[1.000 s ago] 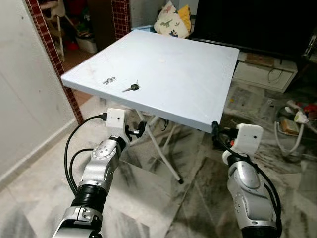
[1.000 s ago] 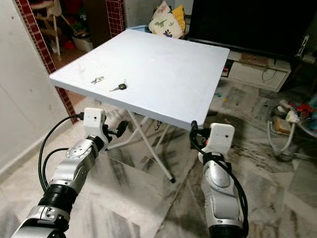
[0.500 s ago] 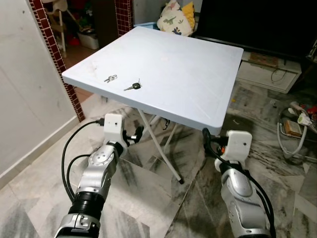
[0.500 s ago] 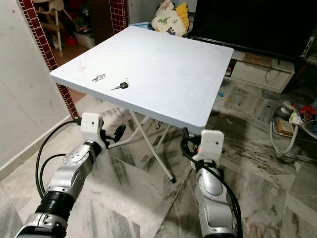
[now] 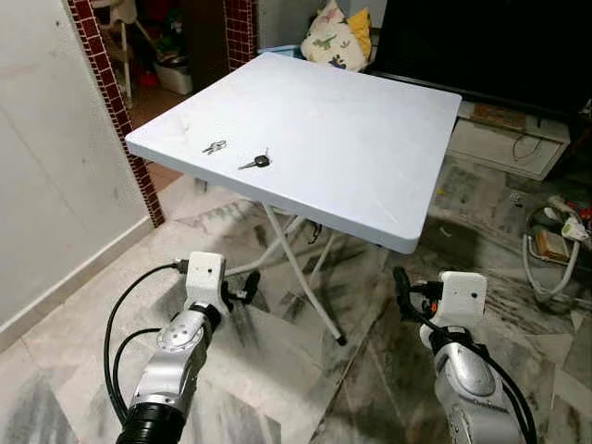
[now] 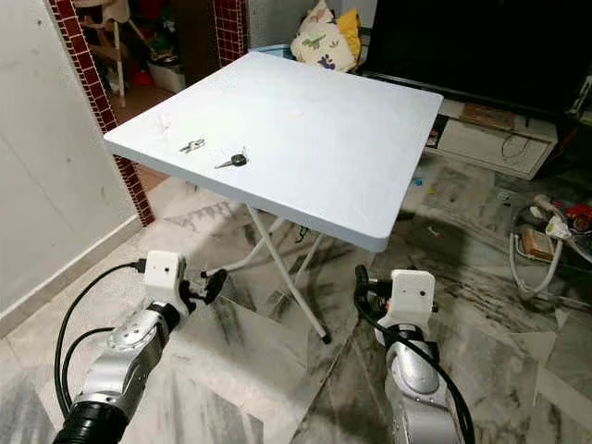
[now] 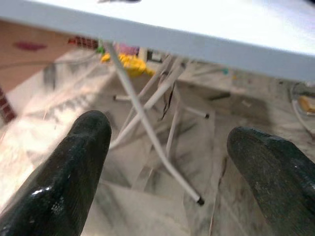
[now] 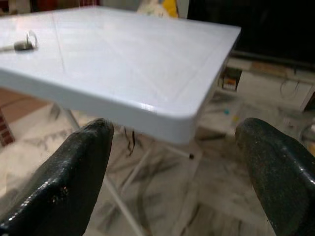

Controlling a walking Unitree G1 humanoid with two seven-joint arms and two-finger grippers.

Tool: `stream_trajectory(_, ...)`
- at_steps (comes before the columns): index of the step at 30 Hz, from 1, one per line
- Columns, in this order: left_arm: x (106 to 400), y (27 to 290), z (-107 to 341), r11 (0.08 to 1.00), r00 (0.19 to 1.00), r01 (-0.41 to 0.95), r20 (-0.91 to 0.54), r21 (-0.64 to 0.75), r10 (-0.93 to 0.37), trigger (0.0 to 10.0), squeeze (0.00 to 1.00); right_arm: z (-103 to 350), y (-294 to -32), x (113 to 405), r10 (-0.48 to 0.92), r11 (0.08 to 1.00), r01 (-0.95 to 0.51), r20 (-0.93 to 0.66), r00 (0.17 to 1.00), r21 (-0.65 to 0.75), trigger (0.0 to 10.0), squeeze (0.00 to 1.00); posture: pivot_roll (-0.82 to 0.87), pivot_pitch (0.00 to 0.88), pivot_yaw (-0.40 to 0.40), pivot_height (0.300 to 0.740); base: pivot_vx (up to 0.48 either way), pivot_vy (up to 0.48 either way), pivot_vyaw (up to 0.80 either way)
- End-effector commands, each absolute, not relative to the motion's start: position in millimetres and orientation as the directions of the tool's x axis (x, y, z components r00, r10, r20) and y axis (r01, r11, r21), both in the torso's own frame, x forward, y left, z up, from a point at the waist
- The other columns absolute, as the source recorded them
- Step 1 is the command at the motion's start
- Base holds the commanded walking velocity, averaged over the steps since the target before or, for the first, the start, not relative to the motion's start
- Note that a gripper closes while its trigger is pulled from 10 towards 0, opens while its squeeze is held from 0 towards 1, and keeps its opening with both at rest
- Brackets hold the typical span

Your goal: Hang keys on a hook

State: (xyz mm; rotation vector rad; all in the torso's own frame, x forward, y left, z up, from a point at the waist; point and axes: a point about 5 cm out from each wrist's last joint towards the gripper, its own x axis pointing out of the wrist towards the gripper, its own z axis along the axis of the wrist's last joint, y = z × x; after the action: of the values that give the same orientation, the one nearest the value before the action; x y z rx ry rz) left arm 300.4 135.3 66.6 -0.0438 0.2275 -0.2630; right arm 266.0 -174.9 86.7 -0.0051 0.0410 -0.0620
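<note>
Two keys (image 5: 258, 162) on white table (image 5: 370, 139), left gripper (image 7: 172, 162) and right gripper (image 8: 177, 162) wide, below its edge.

I have both silver arms held low and forward, elbows bent, wrists level. My left gripper (image 5: 248, 289) sits at about 7 o'clock in the head view, its black fingers (image 7: 74, 177) spread wide apart with nothing between them. My right gripper (image 5: 403, 282) sits at about 5 o'clock, its fingers (image 8: 69, 182) likewise parted and empty. Black cables loop from each white wrist housing back along the forearms.
</note>
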Motion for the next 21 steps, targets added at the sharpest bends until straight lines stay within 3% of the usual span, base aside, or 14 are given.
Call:
stream_trajectory(1, 300.9, 129.4, 71.4, 0.96, 0.939, 0.273, -0.199, -0.061, -0.28, 10.0, 0.0, 96.1, -176.2, 270.3, -0.065, 0.998, 0.065, 0.0, 0.998, -0.006, 10.0, 0.0, 0.11, 0.0, -0.039, 0.74, 0.0, 0.0, 0.0)
stream_trajectory(12, 307.3, 119.4, 77.6, 0.933, 0.909, 0.357, -0.212, -0.051, -0.359, 10.0, 0.0, 94.2, -179.4, 271.5, -0.125, 0.992, 0.125, 0.015, 0.992, 0.013, 10.0, 0.0, 0.11, 0.0, 0.034, 0.74, 0.0, 0.0, 0.0)
stream_trajectory(21, 309.1, 117.3, 79.2, 0.924, 0.898, 0.38, -0.218, -0.052, -0.381, 10.0, 0.0, 88.3, -175.0, 268.6, -0.136, 0.99, 0.136, 0.004, 0.991, 0.022, 10.0, 0.0, 0.12, 0.0, 0.039, 0.74, 0.0, 0.0, 0.0)
